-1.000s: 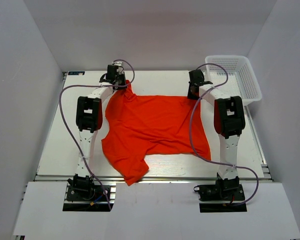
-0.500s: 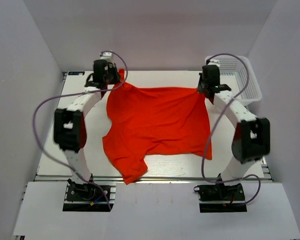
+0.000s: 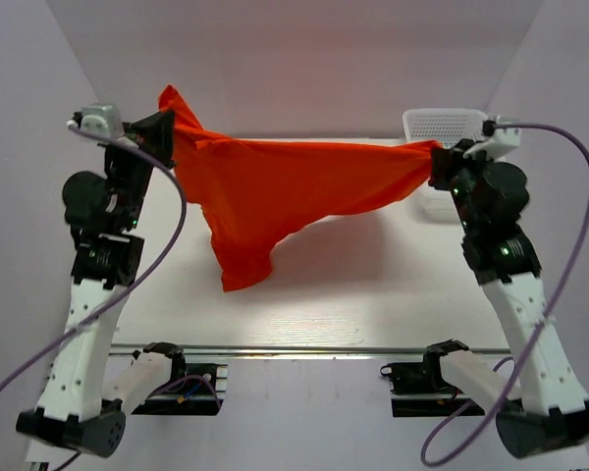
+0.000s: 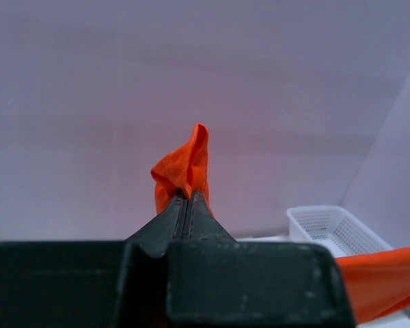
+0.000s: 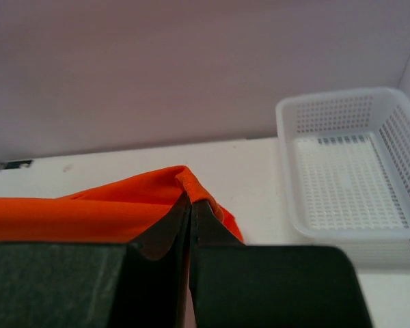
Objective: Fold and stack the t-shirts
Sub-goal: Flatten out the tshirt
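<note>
The bright orange-red t-shirt (image 3: 275, 182) hangs in the air, stretched between both grippers above the table, with a point of cloth sagging low at the left of centre. My left gripper (image 3: 167, 126) is shut on its upper left corner; a tuft of cloth (image 4: 184, 167) sticks out past the fingertips. My right gripper (image 3: 438, 159) is shut on the right corner; the hem (image 5: 191, 184) folds over the fingertips. More of the shirt shows at the lower right of the left wrist view (image 4: 383, 280).
The white mesh basket (image 3: 442, 123) stands at the back right corner of the white table (image 3: 373, 285), partly behind the right arm. It also shows in the right wrist view (image 5: 348, 171) and in the left wrist view (image 4: 335, 229). Grey walls enclose the table.
Both arms have risen high from the far table edge and lifted the shirt off the table. It lay flat before and now hangs stretched between the grippers.
</note>
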{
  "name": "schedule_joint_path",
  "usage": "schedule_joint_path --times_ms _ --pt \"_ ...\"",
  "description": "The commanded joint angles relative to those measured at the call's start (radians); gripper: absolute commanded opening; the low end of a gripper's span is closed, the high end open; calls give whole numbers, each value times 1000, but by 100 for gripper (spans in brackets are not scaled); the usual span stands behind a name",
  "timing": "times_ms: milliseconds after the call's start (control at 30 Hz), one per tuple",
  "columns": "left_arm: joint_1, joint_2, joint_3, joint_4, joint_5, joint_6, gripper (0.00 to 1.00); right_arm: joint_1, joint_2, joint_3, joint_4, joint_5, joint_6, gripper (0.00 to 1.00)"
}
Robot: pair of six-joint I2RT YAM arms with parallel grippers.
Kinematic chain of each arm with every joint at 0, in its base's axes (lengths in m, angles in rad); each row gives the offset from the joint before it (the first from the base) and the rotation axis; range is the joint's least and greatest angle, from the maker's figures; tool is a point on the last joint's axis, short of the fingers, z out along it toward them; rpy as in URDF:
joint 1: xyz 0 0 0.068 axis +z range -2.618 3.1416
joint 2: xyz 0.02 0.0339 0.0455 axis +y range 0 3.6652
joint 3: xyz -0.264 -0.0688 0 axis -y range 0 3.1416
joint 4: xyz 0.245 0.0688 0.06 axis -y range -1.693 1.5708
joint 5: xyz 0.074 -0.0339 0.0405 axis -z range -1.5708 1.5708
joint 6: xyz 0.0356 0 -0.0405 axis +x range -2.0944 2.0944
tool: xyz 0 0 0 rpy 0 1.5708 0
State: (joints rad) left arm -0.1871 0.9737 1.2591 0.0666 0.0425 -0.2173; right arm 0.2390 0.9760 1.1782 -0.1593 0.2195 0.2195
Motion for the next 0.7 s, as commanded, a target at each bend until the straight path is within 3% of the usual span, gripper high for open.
schedule_joint_path --times_ms 0,67,367,667 --pt "5 -71 39 -74 14 13 0 -4 -130 20 20 -107 -25 0" --pt "5 -95 91 -126 40 13 0 -4 -171 47 -6 -201 -26 0" --pt "14 -251 227 -243 26 13 0 -4 -293 238 -163 -209 -39 0" --pt "14 -274 442 -387 57 33 0 -7 -405 287 -244 -209 -31 0"
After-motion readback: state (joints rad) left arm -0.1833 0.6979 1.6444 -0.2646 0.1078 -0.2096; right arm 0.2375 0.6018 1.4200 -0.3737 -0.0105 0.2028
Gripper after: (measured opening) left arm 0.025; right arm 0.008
